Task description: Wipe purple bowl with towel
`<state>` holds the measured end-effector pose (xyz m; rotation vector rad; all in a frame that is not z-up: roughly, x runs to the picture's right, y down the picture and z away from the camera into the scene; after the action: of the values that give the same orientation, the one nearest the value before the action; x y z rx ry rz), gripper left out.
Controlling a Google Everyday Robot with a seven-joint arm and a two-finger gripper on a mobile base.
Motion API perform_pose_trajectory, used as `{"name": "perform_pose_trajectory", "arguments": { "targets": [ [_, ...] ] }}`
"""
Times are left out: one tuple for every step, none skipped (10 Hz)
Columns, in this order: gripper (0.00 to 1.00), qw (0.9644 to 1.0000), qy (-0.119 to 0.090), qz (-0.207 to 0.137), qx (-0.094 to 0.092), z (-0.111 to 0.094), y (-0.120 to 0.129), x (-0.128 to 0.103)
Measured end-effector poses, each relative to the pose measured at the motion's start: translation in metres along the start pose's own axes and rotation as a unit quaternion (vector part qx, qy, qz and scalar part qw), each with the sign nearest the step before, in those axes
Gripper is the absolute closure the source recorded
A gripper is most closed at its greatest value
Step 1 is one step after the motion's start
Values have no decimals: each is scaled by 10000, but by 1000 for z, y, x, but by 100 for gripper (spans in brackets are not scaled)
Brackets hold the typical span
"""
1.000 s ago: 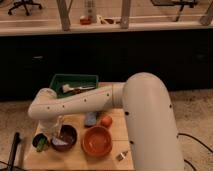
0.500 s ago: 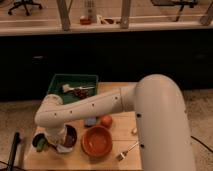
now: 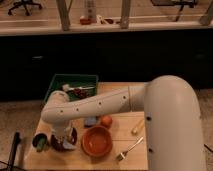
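The purple bowl sits at the front left of the wooden table, mostly covered by my arm. My gripper points down into the bowl at the end of the white arm, which reaches in from the right. A pale patch at the bowl's rim may be the towel; I cannot tell for sure.
An orange bowl stands just right of the purple bowl, with an orange fruit and a blue sponge behind it. A green bin is at the back left. A dark green cup, a fork and a yellowish piece also lie on the table.
My arm's bend has shifted slightly right over the purple bowl, covering more of it. The other things have stayed in place.
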<state>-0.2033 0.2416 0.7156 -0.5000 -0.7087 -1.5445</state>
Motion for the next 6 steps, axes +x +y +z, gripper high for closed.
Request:
{"name": "perform_pose_trajectory", "arguments": {
  "targets": [
    [100, 10000, 48, 8, -51, -4, 0, 8],
    [100, 9999, 84, 3, -94, -7, 0, 15],
    [100, 9999, 106, -14, -122, -8, -2, 20],
    [100, 9998, 125, -59, -166, -9, -7, 27],
    [100, 9997, 133, -104, -181, -9, -12, 31],
    [100, 9996, 126, -170, -196, -7, -19, 34]
  ]
}}
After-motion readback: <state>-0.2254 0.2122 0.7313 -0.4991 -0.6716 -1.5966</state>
